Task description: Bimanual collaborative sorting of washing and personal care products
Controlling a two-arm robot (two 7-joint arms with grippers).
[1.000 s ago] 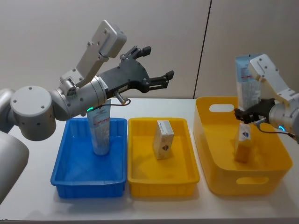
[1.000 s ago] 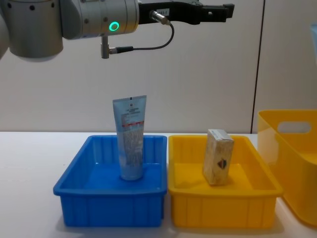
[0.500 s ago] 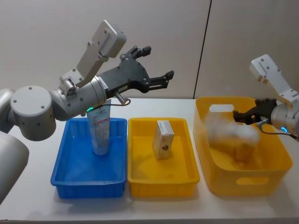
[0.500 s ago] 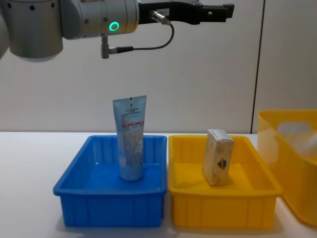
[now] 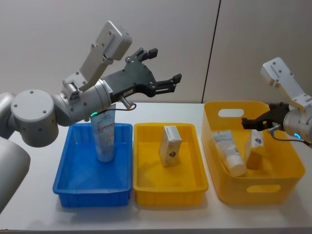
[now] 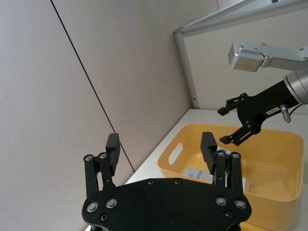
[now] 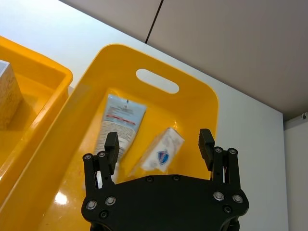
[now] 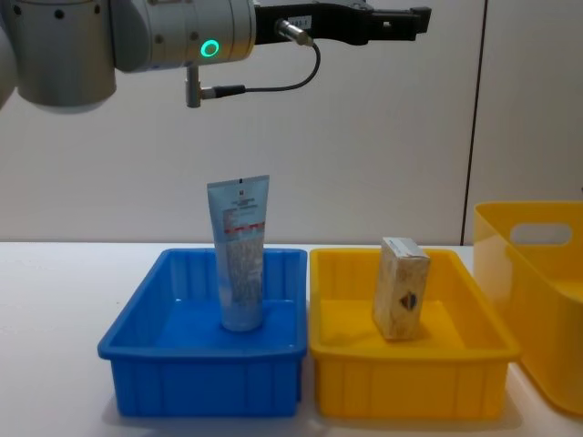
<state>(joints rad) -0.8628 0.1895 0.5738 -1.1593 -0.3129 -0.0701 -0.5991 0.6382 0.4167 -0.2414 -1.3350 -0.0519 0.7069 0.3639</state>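
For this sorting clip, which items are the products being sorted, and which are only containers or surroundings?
Products being sorted:
- tube standing in the blue tray
- box in the yellow tray
- tube lying in the basket
- box in the basket

Containers and surroundings:
- blue tray
- yellow tray
- yellow basket
- white table

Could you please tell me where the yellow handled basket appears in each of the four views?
Head view: yellow handled basket at the right, beside the yellow tray.
Chest view: cut off at the right edge, beside the tray.
Left wrist view: beyond the left gripper, lower right.
Right wrist view: centre.
Shared landmark: its oval handle slot.
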